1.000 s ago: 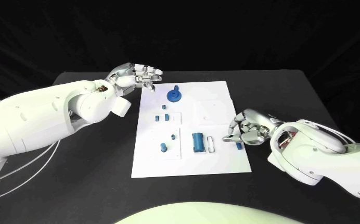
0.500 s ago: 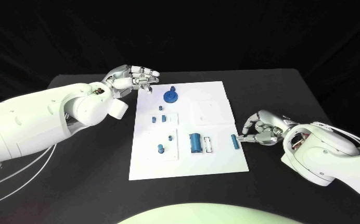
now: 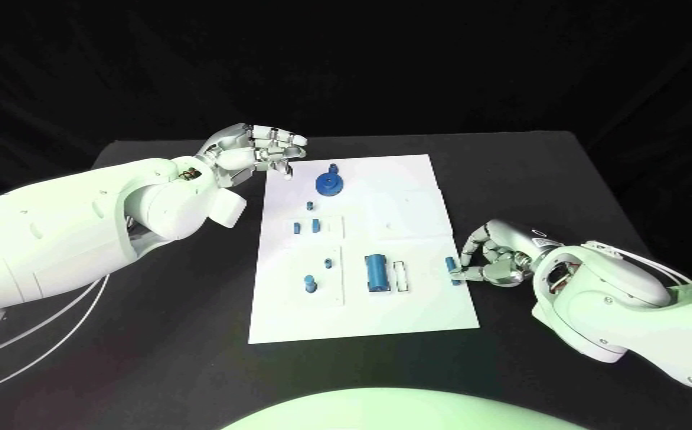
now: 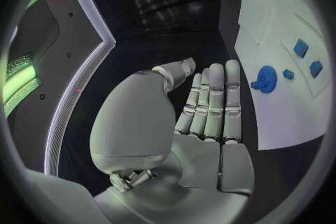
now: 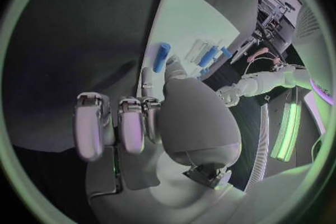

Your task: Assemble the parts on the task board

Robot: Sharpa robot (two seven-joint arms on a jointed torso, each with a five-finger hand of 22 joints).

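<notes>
The task board (image 3: 404,310) lies mid-tabletop (image 3: 548,165), blue parts (image 3: 378,272) on it. The right hand (image 3: 490,257) reaches for a blue cylinder (image 3: 456,269) at its right edge. The left hand (image 3: 260,147), fingers extended, holds nothing at its far-left corner.

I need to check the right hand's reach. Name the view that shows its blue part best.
The right wrist view: the blue part stands clear at the fingertips of the right hand. The head view shows a sliver; the left wrist view, a distant speck.

the black table (image 3: 173,350) spreads under everything, a matte dark surface that reaches from about 9 o'clock round to 3 o'clock in the head view; behind its far edge, toward 12 o'clock, hangs a black backdrop (image 3: 375,40).
</notes>
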